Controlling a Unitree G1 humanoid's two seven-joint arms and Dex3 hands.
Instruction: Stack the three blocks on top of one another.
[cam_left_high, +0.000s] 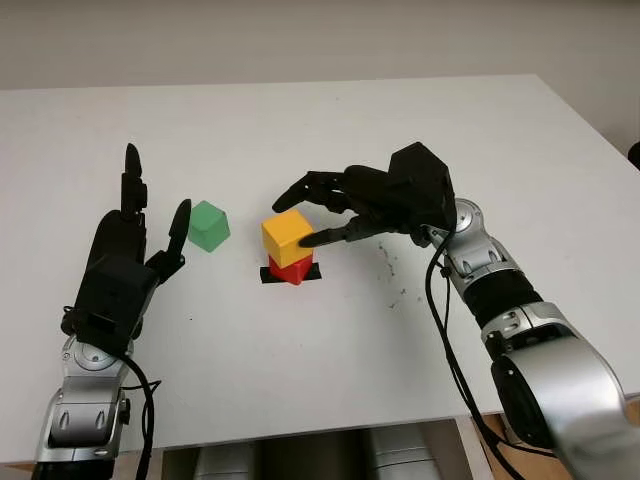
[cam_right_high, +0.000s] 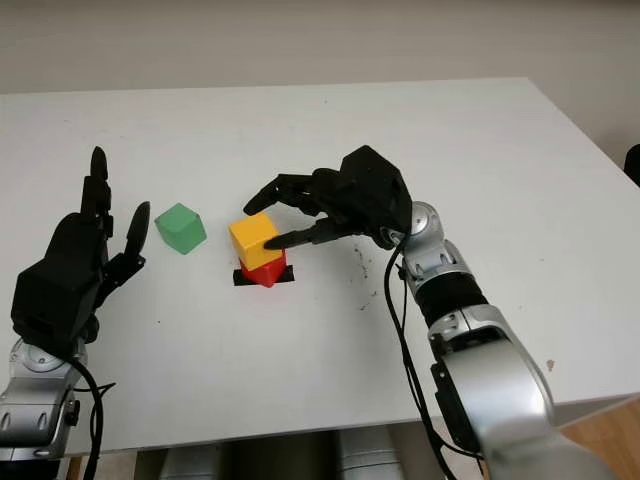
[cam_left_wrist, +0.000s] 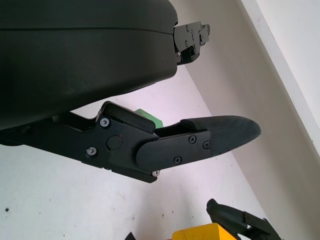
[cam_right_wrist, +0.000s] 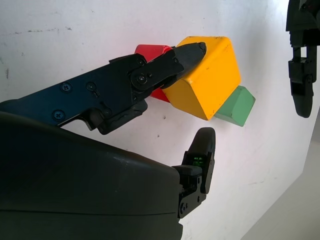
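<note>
Stacking is judged partly complete. The yellow cube-shaped block sits on the smaller red block, which stands on a black tape marker near the centre of the white bench. The top block is turned slightly out of line with the one beneath. The right robot hand is at the yellow block, one fingertip against its side and the other fingers above it; whether the grip is clamped or released cannot be told. The green cube-shaped block remains on the bench, well apart to the stack's left, not yet placed. The left robot hand is open just beside it, holding nothing.

Bench surface is plain matte white with faint dark scuffs beside the right arm. A pale wall runs behind the far edge.
</note>
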